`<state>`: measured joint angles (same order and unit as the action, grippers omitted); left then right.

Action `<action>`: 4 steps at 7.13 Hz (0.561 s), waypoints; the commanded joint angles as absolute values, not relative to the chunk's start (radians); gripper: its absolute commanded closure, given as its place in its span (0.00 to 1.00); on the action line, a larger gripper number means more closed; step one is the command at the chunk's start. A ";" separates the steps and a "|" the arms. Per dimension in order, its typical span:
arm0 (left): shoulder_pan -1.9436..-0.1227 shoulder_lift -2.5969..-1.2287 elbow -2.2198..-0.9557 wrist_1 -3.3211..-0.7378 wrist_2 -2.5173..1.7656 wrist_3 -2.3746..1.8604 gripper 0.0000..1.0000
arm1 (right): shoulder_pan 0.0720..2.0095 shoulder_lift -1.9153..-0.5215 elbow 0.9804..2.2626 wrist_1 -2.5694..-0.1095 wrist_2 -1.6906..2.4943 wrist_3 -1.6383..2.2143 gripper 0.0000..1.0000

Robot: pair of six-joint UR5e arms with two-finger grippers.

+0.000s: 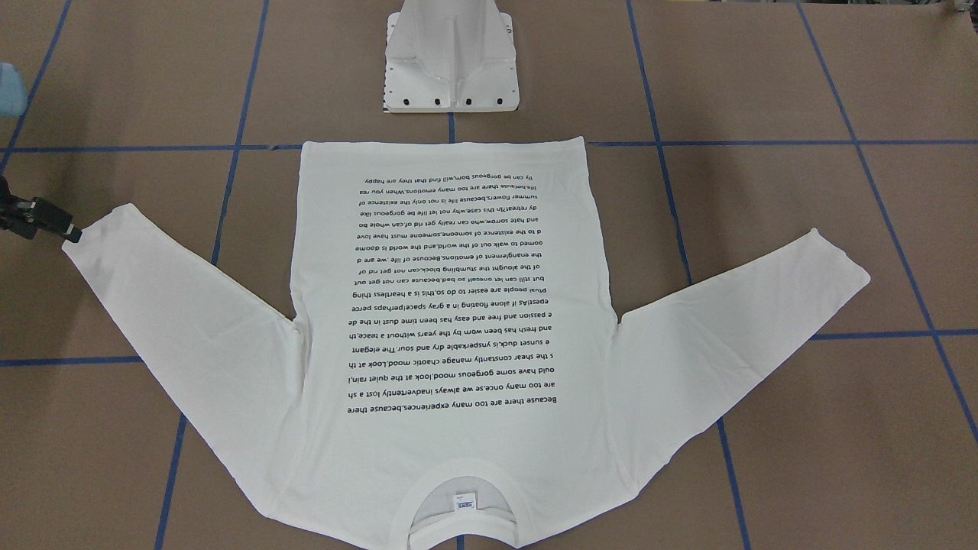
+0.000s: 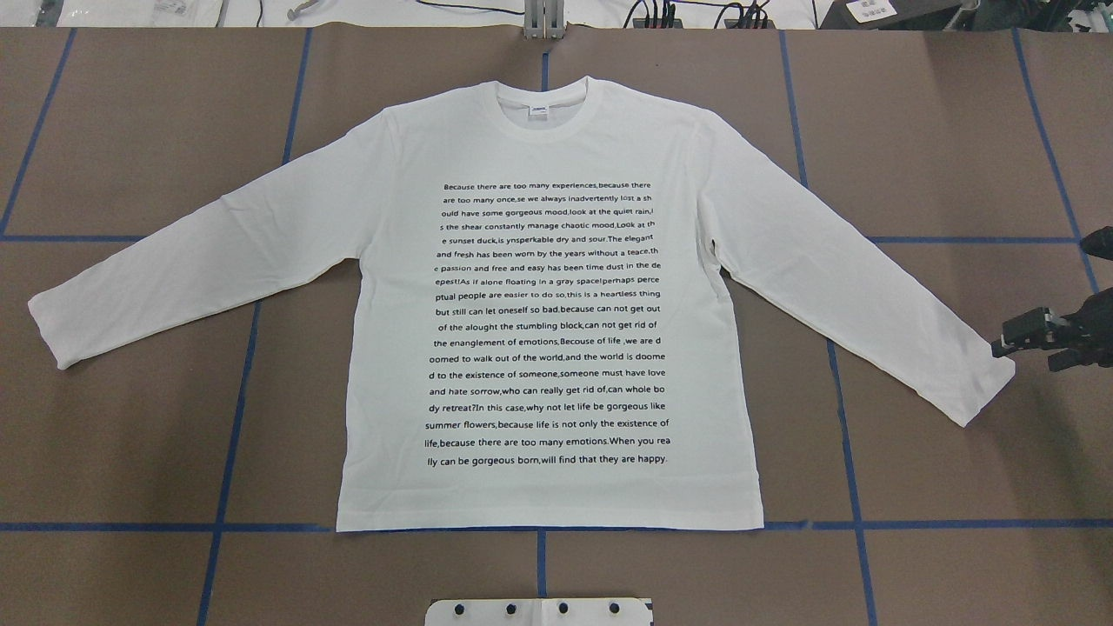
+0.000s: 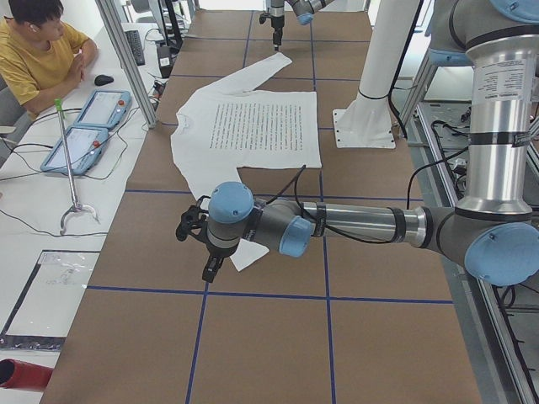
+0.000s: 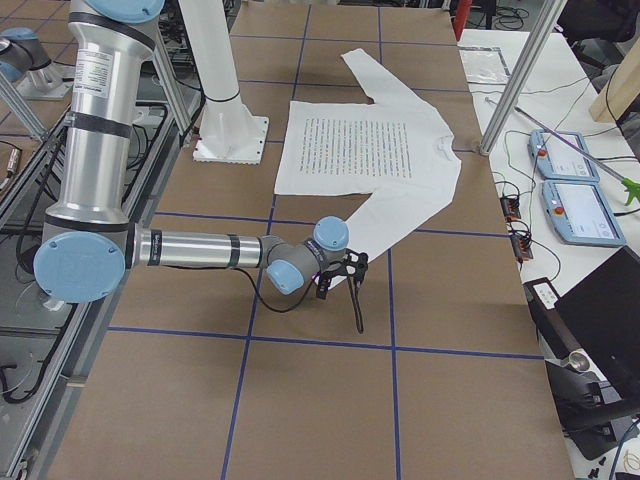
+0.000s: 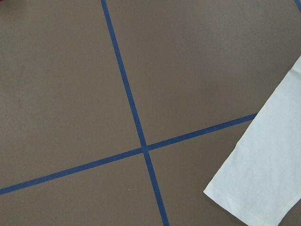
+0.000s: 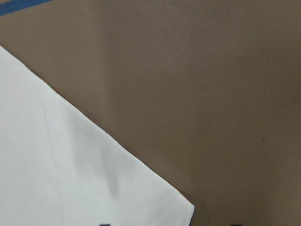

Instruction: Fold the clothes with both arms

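The white long-sleeved shirt (image 2: pixel 548 304) lies flat on the brown table, printed text up, collar (image 2: pixel 546 111) far from the robot and both sleeves spread out. My right gripper (image 2: pixel 1007 346) sits at the right sleeve's cuff (image 2: pixel 978 382). The right wrist view shows that cuff corner (image 6: pixel 70 179) close below, with two dark fingertips apart at the bottom edge, so the gripper is open. Only the exterior left view shows my left gripper (image 3: pixel 207 271), near the left cuff (image 3: pixel 248 257); it is open. The left wrist view shows the left cuff (image 5: pixel 263 169) on bare table.
The white pedestal base (image 1: pixel 451 69) stands just behind the shirt's hem. Blue tape lines (image 2: pixel 243 348) cross the brown table. A person (image 3: pixel 38 50) sits at a side desk with two tablets (image 3: pixel 84 126) beyond the far edge.
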<state>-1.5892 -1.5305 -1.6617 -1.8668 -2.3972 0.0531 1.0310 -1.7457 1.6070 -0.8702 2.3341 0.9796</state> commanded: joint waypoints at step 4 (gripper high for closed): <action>-1.589 -1.528 -1.666 -1.867 -2.398 0.058 0.00 | 0.994 -1.740 1.576 -0.864 2.307 1.040 0.32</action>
